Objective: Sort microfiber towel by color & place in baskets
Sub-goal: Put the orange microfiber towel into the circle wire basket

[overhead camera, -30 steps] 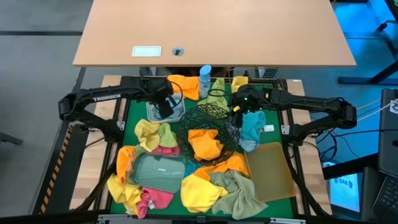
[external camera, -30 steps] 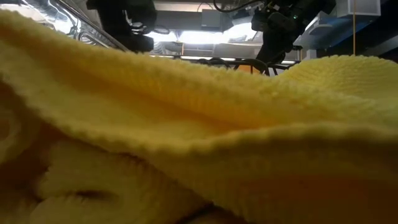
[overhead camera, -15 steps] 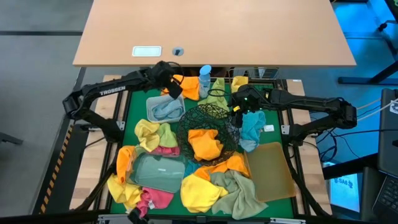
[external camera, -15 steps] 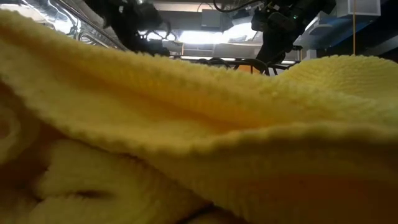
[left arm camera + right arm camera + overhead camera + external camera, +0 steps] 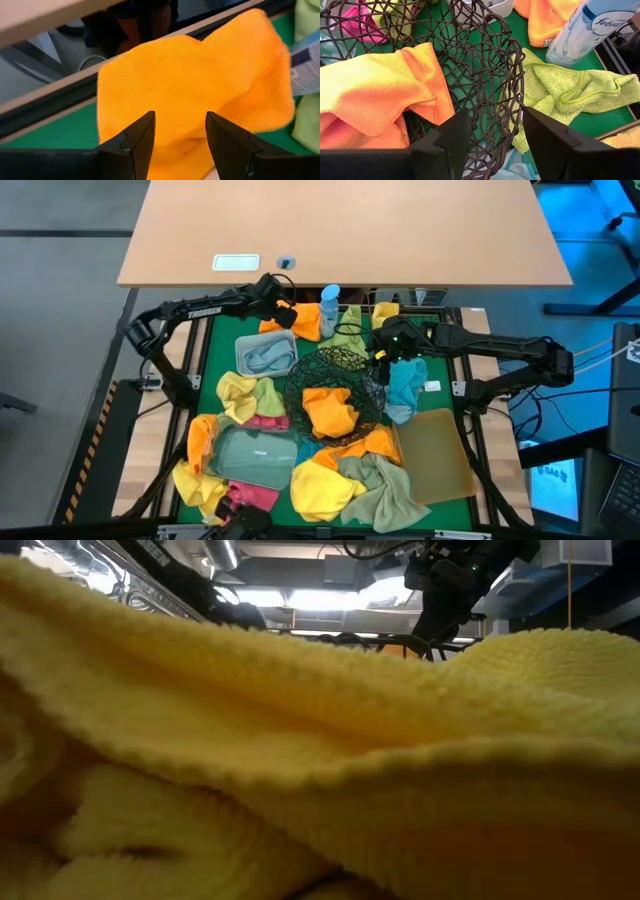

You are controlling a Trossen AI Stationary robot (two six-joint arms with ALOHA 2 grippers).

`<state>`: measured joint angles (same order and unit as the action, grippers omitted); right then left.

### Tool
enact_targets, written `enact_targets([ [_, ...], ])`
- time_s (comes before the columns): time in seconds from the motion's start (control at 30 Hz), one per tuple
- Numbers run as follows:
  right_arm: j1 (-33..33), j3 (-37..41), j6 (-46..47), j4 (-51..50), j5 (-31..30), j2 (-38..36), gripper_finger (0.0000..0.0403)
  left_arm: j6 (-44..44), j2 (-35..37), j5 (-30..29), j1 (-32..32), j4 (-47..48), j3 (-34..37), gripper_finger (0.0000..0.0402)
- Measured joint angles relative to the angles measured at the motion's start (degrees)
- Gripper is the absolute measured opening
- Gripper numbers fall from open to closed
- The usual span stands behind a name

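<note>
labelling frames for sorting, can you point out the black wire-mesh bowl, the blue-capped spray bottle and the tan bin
black wire-mesh bowl [image 5: 352,366]: high view, on its far rim.
blue-capped spray bottle [image 5: 329,294]: high view, on its blue cap.
tan bin [image 5: 440,457]: high view, on its bare floor.

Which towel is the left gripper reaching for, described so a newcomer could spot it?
Start at the round black wire-mesh bowl in the middle of the green mat, then go to the mat's far edge, left of the blue-capped spray bottle. The left gripper, jaws open, hovers at the orange microfiber towel there, the only orange one against that edge.
</note>
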<state>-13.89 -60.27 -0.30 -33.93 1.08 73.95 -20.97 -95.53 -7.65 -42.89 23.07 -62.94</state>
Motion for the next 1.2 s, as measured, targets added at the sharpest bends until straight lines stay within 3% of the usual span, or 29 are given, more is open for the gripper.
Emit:
enact_targets([
  [0.8,0.0,0.0,0.0,-0.02,0.0,0.0,0.0183,-3.02,-9.01,1.2,0.03,-4.07,0.02,0.0162],
  [0.97,0.0,0.0,0.0,-0.02,0.0,0.0,0.0183,-2.84,-9.2,0.77,0.04,-3.59,0.15,0.0134],
  [1.2,0.0,0.0,0.0,-0.02,0.0,0.0,0.0183,-2.84,-9.19,0.92,0.04,-3.61,0.15,0.0065],
])
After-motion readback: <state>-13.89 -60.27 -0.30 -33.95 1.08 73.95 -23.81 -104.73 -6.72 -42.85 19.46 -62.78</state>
